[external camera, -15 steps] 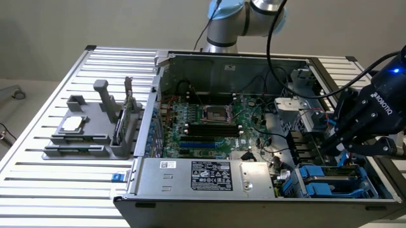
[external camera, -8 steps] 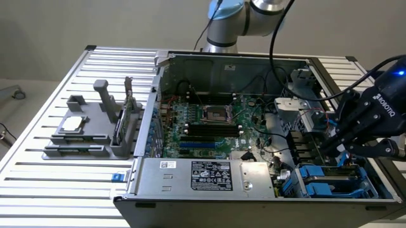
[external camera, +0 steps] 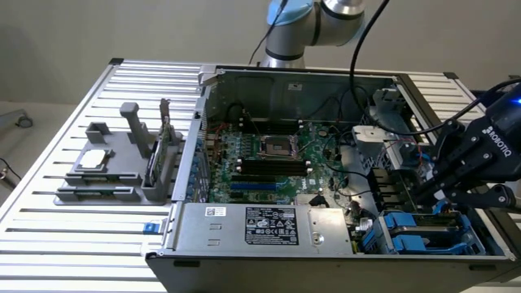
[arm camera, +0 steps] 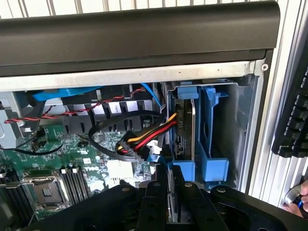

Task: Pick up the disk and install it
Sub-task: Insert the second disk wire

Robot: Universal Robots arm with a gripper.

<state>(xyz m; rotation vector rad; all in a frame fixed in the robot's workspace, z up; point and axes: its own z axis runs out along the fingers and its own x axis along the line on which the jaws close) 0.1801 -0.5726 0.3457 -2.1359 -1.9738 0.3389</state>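
The disk (arm camera: pixel 185 127) stands edge-on in the drive bay at the corner of the open computer case, its silver-grey body framed by the blue carrier (arm camera: pixel 186 169). In the exterior view the disk (external camera: pixel 431 224) sits low in the bay at the case's front right. My gripper (arm camera: pixel 172 192) is right at the disk's near end, its black fingers (arm camera: pixel 156 202) drawn close together with only a narrow slit between them. From outside, the gripper (external camera: pixel 440 202) hangs just above the bay. Whether the fingertips touch the carrier is hidden.
A second blue carrier (arm camera: pixel 211 139) stands beside the disk in the bay. Red, yellow and black cables (arm camera: pixel 144 137) loop close by over the motherboard (external camera: pixel 269 162). A grey fixture (external camera: pixel 122 165) holding parts sits on the slatted table at the exterior view's left.
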